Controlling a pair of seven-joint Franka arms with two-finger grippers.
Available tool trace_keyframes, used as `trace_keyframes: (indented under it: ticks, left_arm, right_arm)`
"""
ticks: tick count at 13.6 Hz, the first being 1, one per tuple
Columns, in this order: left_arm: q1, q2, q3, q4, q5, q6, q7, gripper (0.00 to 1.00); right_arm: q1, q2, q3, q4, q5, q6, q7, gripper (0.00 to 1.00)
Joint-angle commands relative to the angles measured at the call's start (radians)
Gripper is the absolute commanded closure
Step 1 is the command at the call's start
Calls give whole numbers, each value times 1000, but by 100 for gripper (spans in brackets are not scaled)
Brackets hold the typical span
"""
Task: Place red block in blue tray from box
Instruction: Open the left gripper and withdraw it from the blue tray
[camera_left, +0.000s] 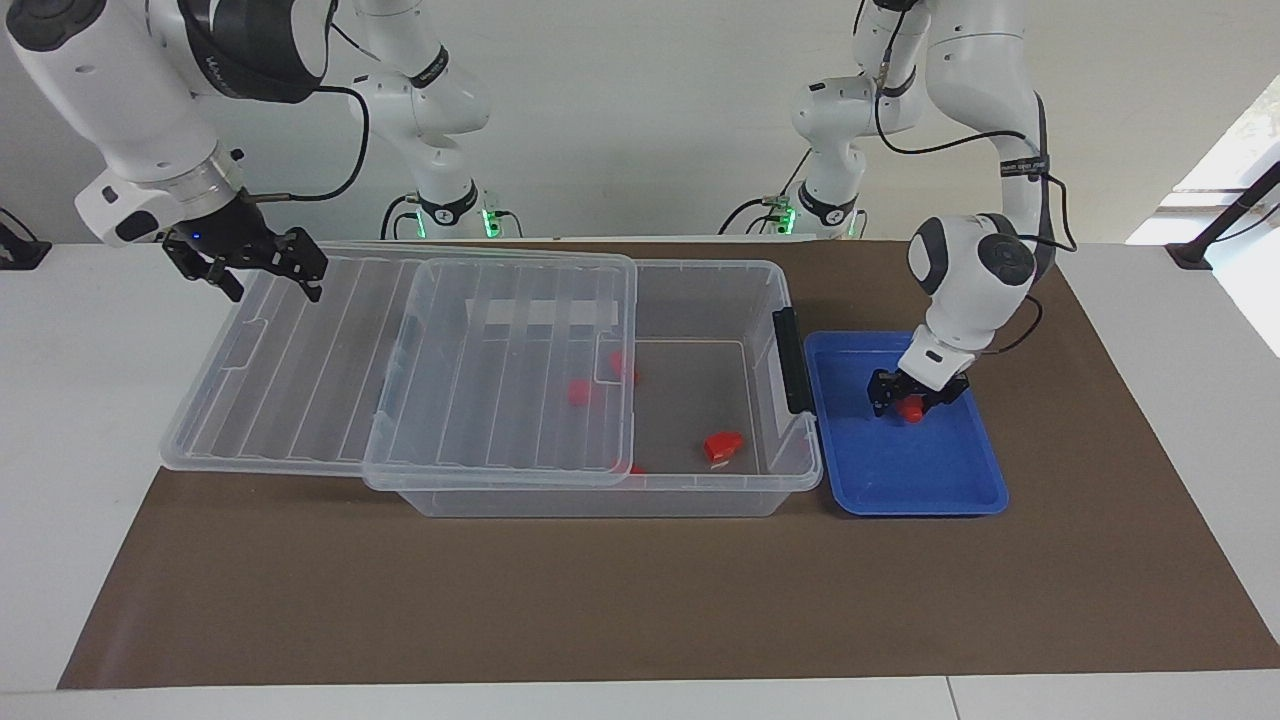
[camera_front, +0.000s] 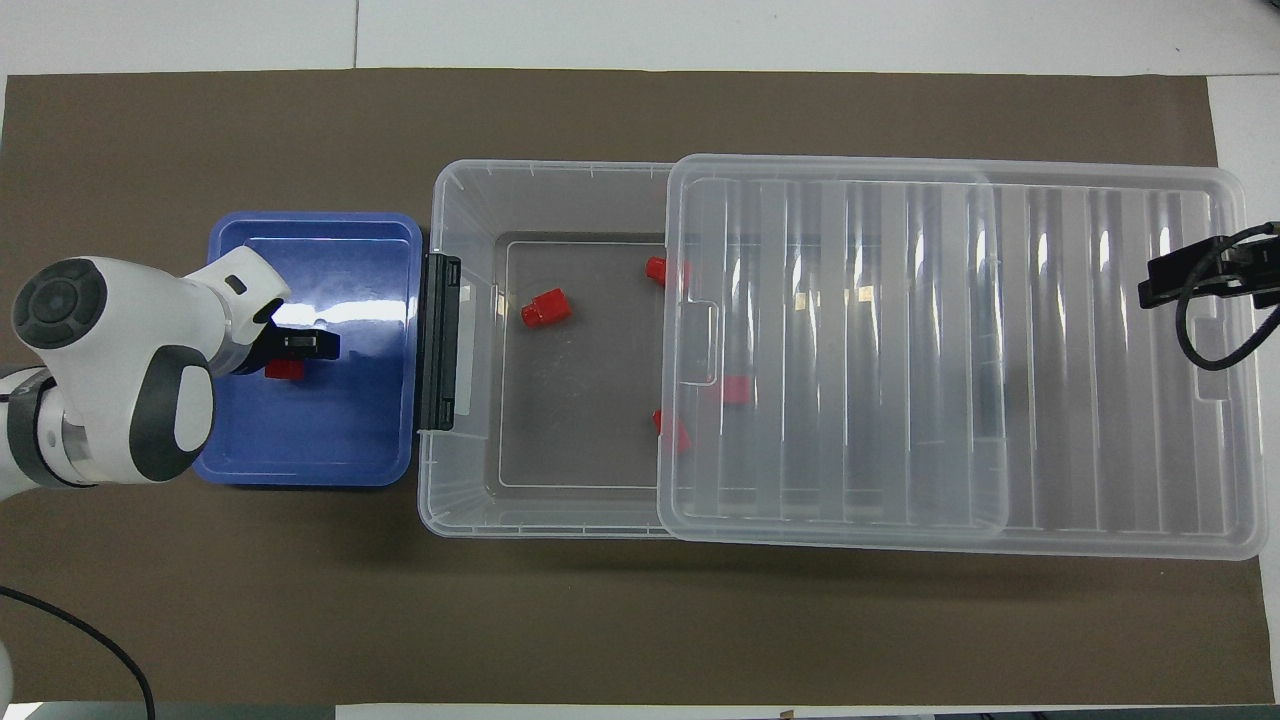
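Down in the blue tray (camera_left: 905, 480) sits the left gripper (camera_left: 908, 398), low over the tray floor, and its fingers stand apart with the red block (camera_left: 910, 409) right between them. The block lies on the tray floor, a bit of blue showing on either side of it; from above it peeks out just under the left gripper (camera_front: 300, 352), red block (camera_front: 284, 370) toward the arm's own side of the tray. No squeeze on it: the fingers flank it, they do not pinch it.

Beside the tray, toward the right arm's end, stands the box (camera_left: 700, 480), its black latch (camera_left: 792, 360) facing the tray. The clear lid (camera_left: 400, 380) is slid off toward the right arm's end and covers only half of the box. In the open half lies an angled red piece (camera_left: 722, 445), and more red pieces (camera_left: 578, 392) show through the lid.

Over the far end of that lid hangs the right gripper (camera_left: 262, 270), waiting, fingers spread wide and holding nothing.
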Motion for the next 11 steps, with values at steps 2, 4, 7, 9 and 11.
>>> trace_keyframes:
  ticks: [2, 4, 7, 9, 11]
  left_arm:
    - [20, -88, -8, 130, 10, -246, -30, 0]
    - [13, -100, -10, 208, 10, -333, -68, 0]
    - [15, -157, -10, 302, 11, -425, -70, 0]
    - [20, -140, -10, 435, 11, -548, -67, 0]
    - [21, -125, -10, 524, 11, -616, -68, 0]
  right_arm:
    - [5, -18, -4, -24, 4, 14, 17, 0]
    - [5, -19, -6, -25, 4, 14, 14, 0]
    - [-1, -16, -4, -25, 5, 10, 12, 0]
    - [-4, -15, -10, -24, 4, 8, -3, 0]
    - [-14, -15, -47, -31, 1, 46, -47, 5]
